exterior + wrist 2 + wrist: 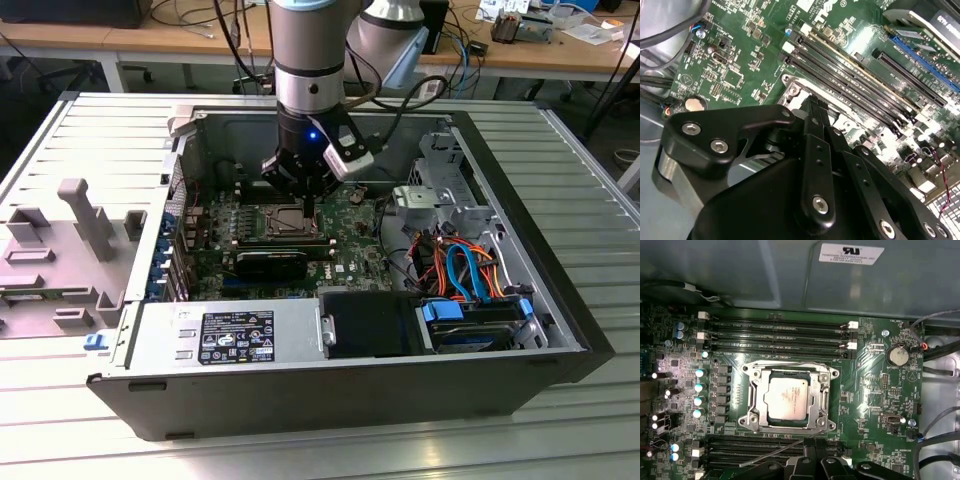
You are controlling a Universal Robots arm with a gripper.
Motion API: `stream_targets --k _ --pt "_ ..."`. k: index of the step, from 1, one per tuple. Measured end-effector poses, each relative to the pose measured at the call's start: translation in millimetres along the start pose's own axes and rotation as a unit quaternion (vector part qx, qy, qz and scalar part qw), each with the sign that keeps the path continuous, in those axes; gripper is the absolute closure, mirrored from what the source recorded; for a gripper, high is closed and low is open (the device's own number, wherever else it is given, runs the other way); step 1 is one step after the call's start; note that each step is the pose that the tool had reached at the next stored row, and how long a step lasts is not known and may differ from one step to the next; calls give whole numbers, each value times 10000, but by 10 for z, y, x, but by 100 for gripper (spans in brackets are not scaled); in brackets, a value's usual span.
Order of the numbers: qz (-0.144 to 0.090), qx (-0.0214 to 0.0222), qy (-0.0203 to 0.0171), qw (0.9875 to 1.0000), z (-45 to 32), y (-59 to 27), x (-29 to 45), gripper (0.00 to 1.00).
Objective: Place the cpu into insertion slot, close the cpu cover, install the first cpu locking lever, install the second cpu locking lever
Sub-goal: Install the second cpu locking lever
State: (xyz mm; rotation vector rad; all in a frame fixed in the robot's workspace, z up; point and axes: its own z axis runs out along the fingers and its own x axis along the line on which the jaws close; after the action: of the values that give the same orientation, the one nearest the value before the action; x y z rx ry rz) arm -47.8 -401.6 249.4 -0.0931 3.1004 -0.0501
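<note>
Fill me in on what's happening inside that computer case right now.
One robot arm reaches down into the open computer case, with its end effector low over the motherboard beside the insertion slot. The cpu already sits in the slot, and the cpu cover lies closed around it. A thin locking lever juts out loose near the end effector.

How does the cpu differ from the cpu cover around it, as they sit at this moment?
The cpu is a solid, plain silver-grey square; the cpu cover is an open metal frame with a central window. The cpu lies inside that window, while the cpu cover surrounds it and carries screws at its corners. Both lie flat on the insertion slot and share a silvery metal finish.
</note>
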Motion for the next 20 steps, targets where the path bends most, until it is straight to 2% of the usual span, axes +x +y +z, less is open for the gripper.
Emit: stream_targets --k 10,13,17,20 --pt "-1 0 5 10000 205 -23 -9 89" --pt "-1 1 5 10000 241 -38 -6 89" --pt "0 -3 5 10000 272 -100 -1 89" --pt "0 -6 5 10000 317 -105 1 89"
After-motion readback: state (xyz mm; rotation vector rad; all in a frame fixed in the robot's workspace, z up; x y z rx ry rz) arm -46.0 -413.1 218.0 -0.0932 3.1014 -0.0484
